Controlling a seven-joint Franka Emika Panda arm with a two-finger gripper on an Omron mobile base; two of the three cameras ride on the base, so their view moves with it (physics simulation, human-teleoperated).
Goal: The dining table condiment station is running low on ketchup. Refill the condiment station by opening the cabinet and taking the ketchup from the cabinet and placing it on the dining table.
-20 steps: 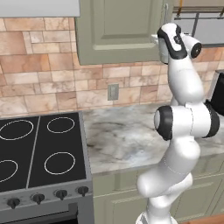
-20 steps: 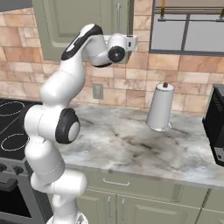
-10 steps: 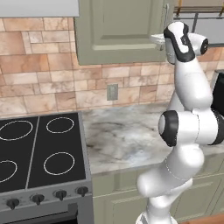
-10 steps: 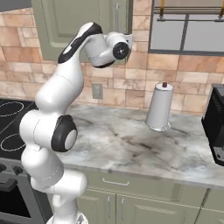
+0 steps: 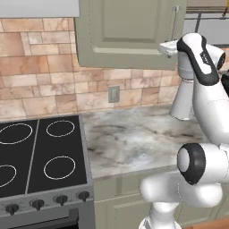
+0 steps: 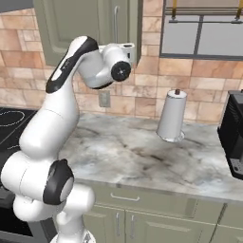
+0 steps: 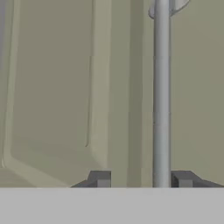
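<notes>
The sage-green cabinet (image 5: 125,31) hangs partly open above the counter, its long metal handle (image 5: 175,20) near the door's right edge. My gripper (image 5: 163,48) is raised to the door just below that bar, also seen from the right at gripper (image 6: 129,46). In the hand view the gripper (image 7: 142,179) is open and the handle (image 7: 162,87) runs up between the two tips, close to the right one, with a clear gap to the left one. The cabinet door panel (image 7: 52,87) lies right behind. The ketchup is hidden and the dining table is out of view.
Below lies a marbled counter (image 5: 134,138) beside a black stove (image 5: 40,156). A paper towel roll (image 6: 172,116) stands at the wall, a black appliance (image 6: 233,137) at the far right. A grey glass-paned cabinet (image 6: 204,33) hangs right of the green one.
The hand has drawn back from the cabinet along with the door and its handle, and the upper arm has swung with it. The door has begun to swing open.
</notes>
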